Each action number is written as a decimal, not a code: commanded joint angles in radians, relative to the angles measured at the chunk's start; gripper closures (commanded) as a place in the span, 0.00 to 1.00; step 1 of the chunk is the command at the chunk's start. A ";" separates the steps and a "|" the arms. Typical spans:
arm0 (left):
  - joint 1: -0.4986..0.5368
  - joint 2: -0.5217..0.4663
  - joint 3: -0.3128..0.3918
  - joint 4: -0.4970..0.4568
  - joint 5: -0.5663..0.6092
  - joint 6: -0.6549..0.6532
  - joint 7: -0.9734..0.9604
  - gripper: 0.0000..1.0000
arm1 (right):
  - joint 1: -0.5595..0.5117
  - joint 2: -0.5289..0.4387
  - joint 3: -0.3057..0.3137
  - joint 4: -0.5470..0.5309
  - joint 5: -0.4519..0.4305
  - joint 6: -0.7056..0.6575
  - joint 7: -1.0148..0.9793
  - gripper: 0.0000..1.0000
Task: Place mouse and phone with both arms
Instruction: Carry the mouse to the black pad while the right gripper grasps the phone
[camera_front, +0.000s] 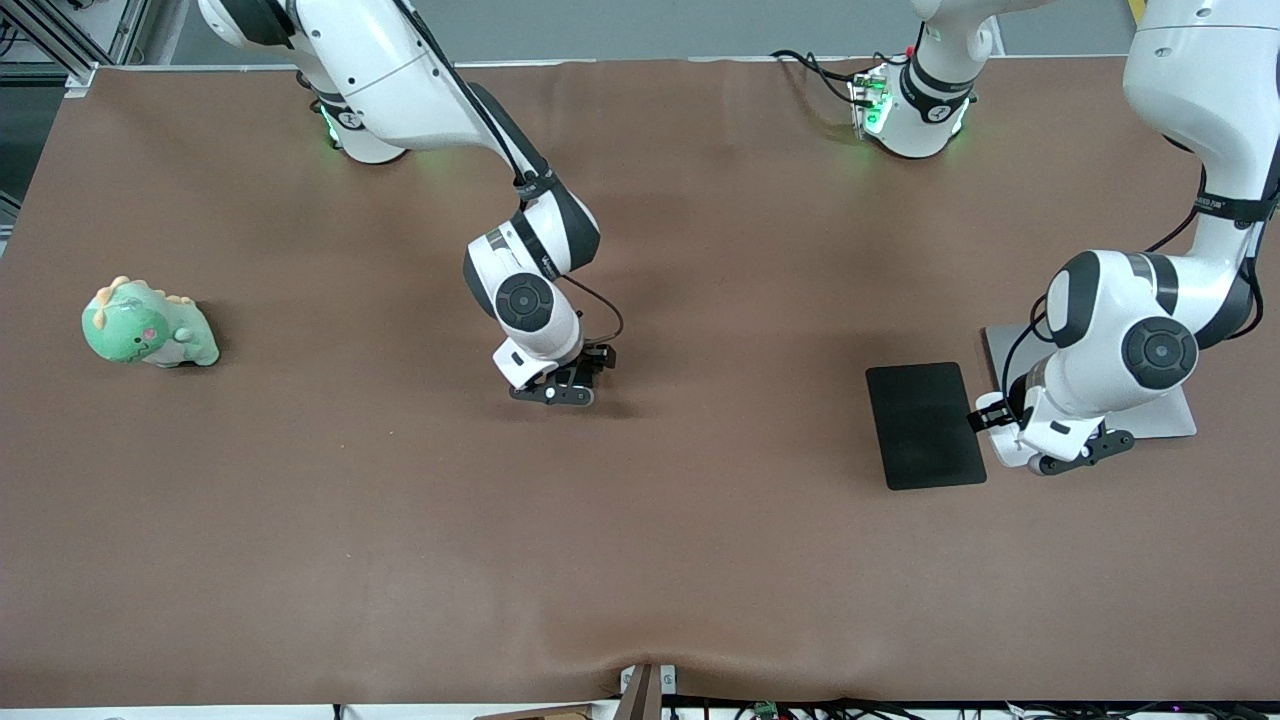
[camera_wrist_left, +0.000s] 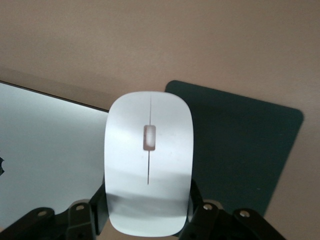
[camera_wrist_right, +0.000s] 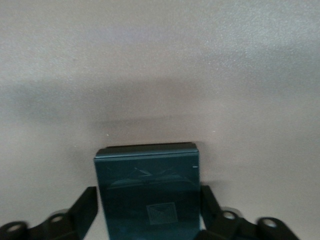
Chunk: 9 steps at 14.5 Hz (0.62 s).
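Note:
My left gripper (camera_front: 1030, 435) is shut on the white mouse (camera_wrist_left: 149, 160), its fingers (camera_wrist_left: 200, 202) pressing on the mouse's two sides. It hangs low over the gap between the black mat (camera_front: 925, 425) and a silver slab (camera_front: 1170, 420). The mouse is partly hidden under the hand in the front view. My right gripper (camera_front: 562, 385) is closing on the black phone (camera_wrist_right: 150, 195), low over the brown table near its middle. Its fingers (camera_wrist_right: 86, 205) stand beside the phone's long sides. I cannot tell whether the phone touches the table.
A green dinosaur plush (camera_front: 148, 325) lies toward the right arm's end of the table. The mat (camera_wrist_left: 240, 145) and the silver slab (camera_wrist_left: 45, 150) lie side by side toward the left arm's end. The brown cloth (camera_front: 640, 540) has a ripple at its near edge.

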 joint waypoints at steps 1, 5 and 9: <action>0.035 -0.042 -0.015 -0.100 0.021 0.108 0.048 1.00 | 0.016 0.001 -0.011 0.001 -0.060 -0.005 0.020 0.62; 0.031 -0.010 -0.061 -0.121 0.021 0.176 0.070 1.00 | -0.005 -0.016 -0.013 0.039 -0.068 -0.077 0.018 1.00; 0.027 0.000 -0.078 -0.185 0.021 0.283 0.134 1.00 | -0.086 -0.085 -0.016 0.058 -0.068 -0.174 0.011 1.00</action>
